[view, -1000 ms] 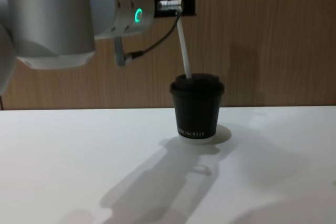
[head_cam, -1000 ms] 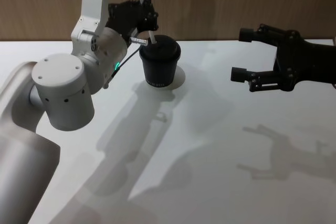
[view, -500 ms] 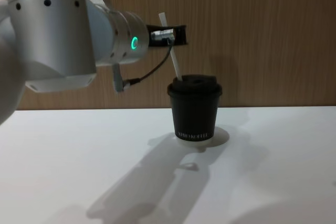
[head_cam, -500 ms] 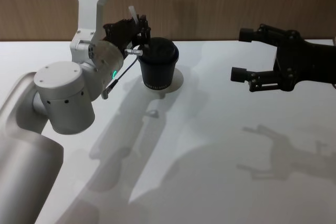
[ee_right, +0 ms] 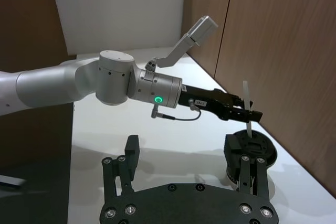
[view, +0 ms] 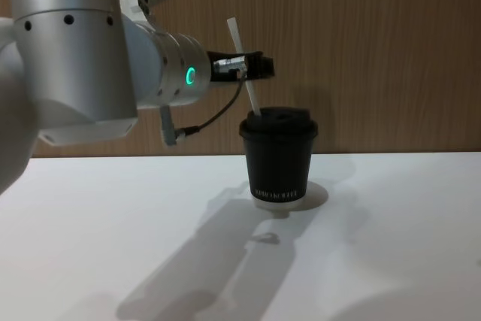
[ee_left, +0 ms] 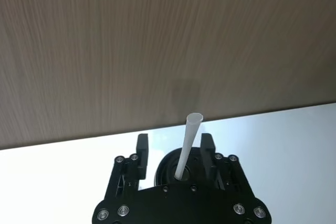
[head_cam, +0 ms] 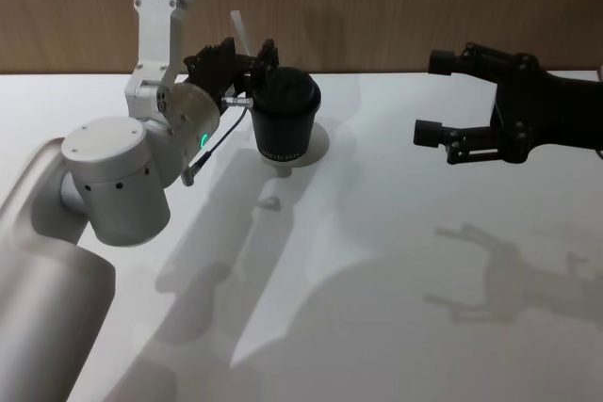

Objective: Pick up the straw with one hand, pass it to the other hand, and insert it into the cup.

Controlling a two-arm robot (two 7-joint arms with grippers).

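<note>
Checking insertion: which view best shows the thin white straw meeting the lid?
The chest view: the thin white straw runs side-on from the left hand into the black lidded cup. Head, left wrist and right wrist views show mostly its upper part.

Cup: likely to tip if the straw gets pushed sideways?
Possibly. The cup looks like light paper, taller than its base. The straw leans in its lid, between the left claw's open fingers, so side force acts high.

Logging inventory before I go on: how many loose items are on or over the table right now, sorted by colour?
Black: 1, the cup with its lid.
White: 1, the straw, between the left end effector's open fingers with its lower end in the lid.
Total: 2.
</note>
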